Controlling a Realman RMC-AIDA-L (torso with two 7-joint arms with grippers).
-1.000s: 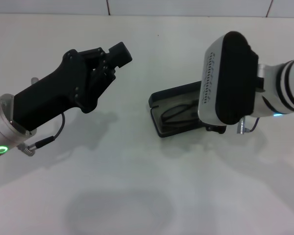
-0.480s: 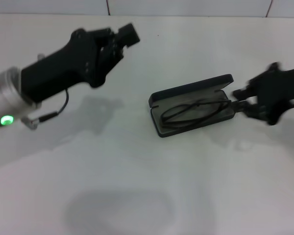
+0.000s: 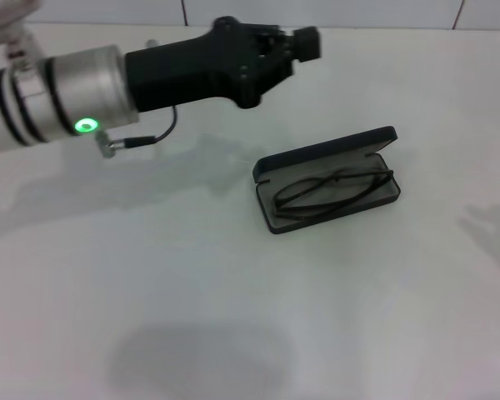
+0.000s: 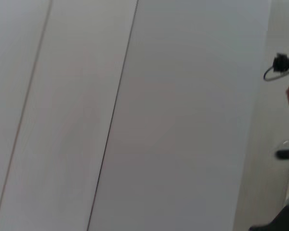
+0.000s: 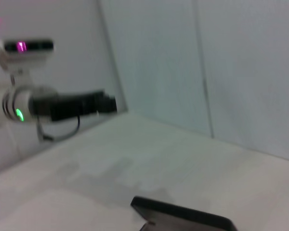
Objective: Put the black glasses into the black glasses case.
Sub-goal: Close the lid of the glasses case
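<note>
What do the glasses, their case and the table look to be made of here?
The black glasses: thin black frame, metal or plastic, unclear which; lenses clear. The black glasses case: rigid matte black shell, likely plastic or leatherette-covered, with a grey, soft-looking lining. The table: smooth white surface with a faint sheen, probably laminate.

Smooth white matte tabletop [image 3: 233,317], pale tiled wall [image 3: 317,12] with thin dark seams rising behind the tabletop's far edge
</note>
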